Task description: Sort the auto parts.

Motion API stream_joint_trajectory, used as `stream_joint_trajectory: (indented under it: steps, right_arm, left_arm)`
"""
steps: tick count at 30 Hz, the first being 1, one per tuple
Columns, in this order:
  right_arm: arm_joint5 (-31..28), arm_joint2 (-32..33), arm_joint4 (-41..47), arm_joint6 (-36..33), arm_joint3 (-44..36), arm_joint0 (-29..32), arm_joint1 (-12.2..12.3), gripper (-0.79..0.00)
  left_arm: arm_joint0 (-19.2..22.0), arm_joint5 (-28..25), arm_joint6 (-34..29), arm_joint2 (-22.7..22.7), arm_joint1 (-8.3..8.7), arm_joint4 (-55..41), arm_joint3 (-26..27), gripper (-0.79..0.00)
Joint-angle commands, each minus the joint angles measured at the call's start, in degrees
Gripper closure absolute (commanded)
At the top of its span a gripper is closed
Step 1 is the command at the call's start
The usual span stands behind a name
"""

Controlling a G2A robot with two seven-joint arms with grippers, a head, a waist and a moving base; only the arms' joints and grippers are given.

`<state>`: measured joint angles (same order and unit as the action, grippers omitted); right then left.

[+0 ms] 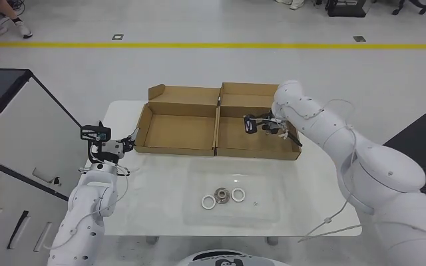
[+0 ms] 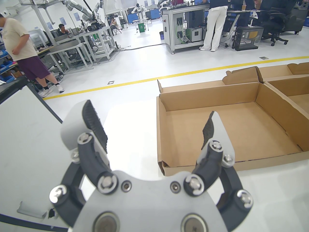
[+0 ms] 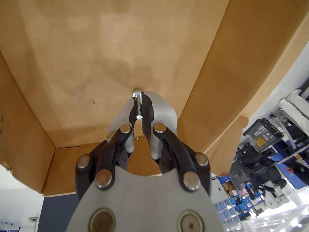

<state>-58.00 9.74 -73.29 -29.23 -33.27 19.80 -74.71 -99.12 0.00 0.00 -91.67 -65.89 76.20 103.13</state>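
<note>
Closest to the lens was the right tool (image 3: 140,103), pinched narrow around a small silver threaded bolt (image 3: 137,107) with its head pointing down at the floor of the right-hand brown cardboard box (image 3: 72,37). Its head looked to be at or just off the cardboard, and I couldn't tell if it was actually touching. My read was that this was the drop-off step. The trick would be not to let go from height: ease down till the head sits, open slowly, then lift straight out so the pads don't drag the bolt along, and keep off the box wall beside it. Left tool (image 2: 149,113) sat spread wide with nothing in it, just beside a corner of the left-hand brown cardboard box (image 2: 229,126). Two white rings (image 1: 208,201) and a round metal hub-like part (image 1: 221,195) lay close together near the front of the white tabletop (image 1: 153,193), not yet sorted.
</note>
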Motion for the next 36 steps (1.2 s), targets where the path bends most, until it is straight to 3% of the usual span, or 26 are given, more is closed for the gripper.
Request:
stream_joint_trajectory:
  steps: [1, 5, 6, 7, 8, 18, 24, 30, 36]
  right_arm:
    - [0.0, 0.0, 0.03, 0.1, 0.17, 0.04, -0.18, 0.0]
    - [0.0, 0.0, -0.06, 0.26, 0.68, -0.01, -0.5, -0.009]
    - [0.0, 0.0, -0.03, 0.34, 0.81, -0.03, -0.58, -0.256]
    - [0.0, 0.0, 0.01, 0.39, 0.97, -0.11, -0.64, -0.634]
    - [0.0, 0.0, 0.01, 0.49, 1.08, -0.23, -0.7, -0.785]
    - [0.0, 0.0, 0.39, 3.28, 1.72, -1.92, -0.55, -0.785]
    - [0.0, 0.0, 0.91, 7.85, 0.15, -3.08, 0.8, -0.785]
    - [0.0, 0.0, -1.19, 13.93, -4.46, -3.84, 4.59, -0.785]
    - [0.0, 0.0, -1.24, 16.91, -13.87, -5.36, 10.69, -0.785]
  left_arm:
    - [0.0, 0.0, 0.0, 0.0, 0.0, 0.0, 0.0, -0.785]
    - [0.0, 0.0, 0.0, 0.0, 0.0, 0.0, 0.0, -0.785]
    - [0.0, 0.0, 0.0, 0.0, 0.0, 0.0, 0.0, -0.785]
    - [0.0, 0.0, 0.0, 0.0, 0.0, 0.0, 0.0, -0.785]
    - [0.0, 0.0, 0.0, 0.0, 0.0, 0.0, 0.0, -0.785]
    - [0.0, 0.0, 0.0, 0.0, 0.0, 0.0, 0.0, -0.785]
    - [0.0, 0.0, 0.0, 0.0, 0.0, 0.0, 0.0, -0.785]
    - [0.0, 0.0, 0.0, 0.0, 0.0, 0.0, 0.0, -0.785]
    - [0.0, 0.0, 0.0, 0.0, 0.0, 0.0, 0.0, -0.785]
